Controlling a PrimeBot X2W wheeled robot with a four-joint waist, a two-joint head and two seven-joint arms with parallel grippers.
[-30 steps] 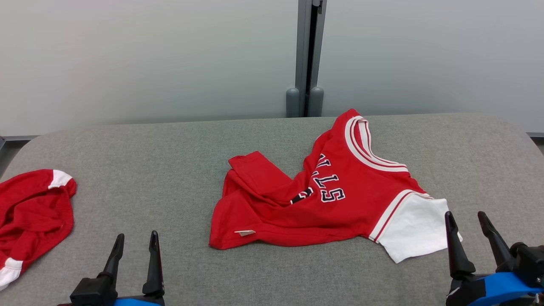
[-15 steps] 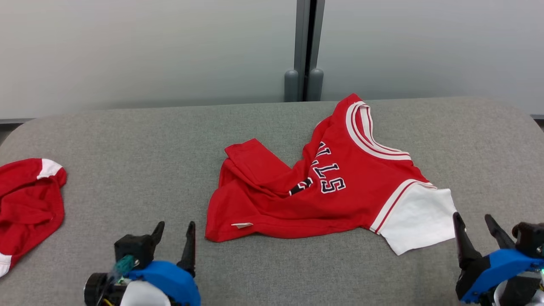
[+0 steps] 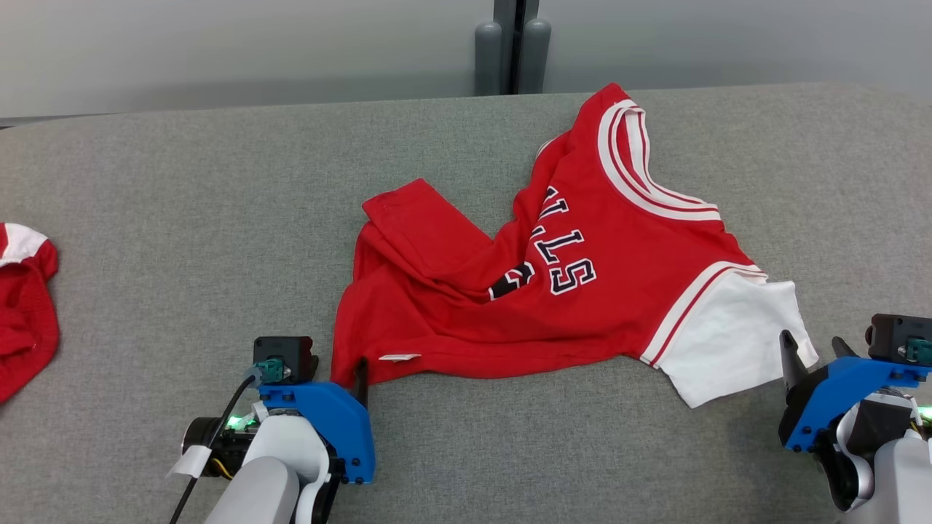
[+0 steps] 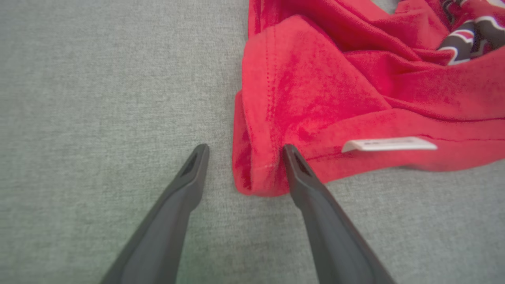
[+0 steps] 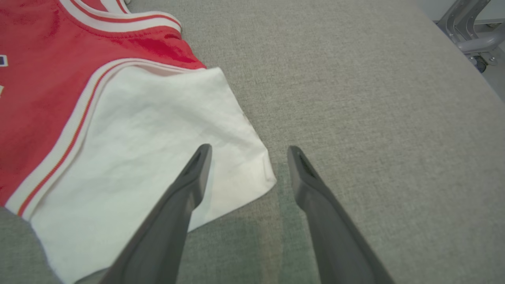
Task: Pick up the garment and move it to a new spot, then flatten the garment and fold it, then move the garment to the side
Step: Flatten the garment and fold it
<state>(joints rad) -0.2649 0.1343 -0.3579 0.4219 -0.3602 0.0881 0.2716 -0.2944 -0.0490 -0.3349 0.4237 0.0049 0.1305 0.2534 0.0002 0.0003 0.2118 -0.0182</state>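
One red garment lies rumpled at the middle of the grey worktop, collar away from me. My left fingers are spread wide and grasp nothing; they straddle its near hem corner, one finger over the cloth close to the white tag, the other over bare worktop. My right fingers, likewise released, bracket the corner of the white sleeve. A second red piece sits at the worktop's left edge.
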